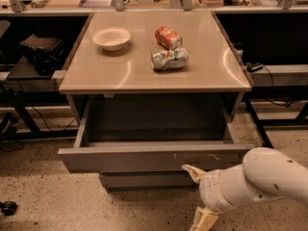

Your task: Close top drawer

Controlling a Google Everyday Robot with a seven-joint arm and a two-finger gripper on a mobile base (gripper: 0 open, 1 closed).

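Here, the tool (191,197), spread wide, sits at the open top drawer (139,159) front.

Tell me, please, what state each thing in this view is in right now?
top drawer, open, pulled far out; nothing visible inside.
claw, open, low at the right, just in front of the drawer front.
bowl, upright, looks empty.
red can, lying on its side.
silver can, crushed, lying on its side.
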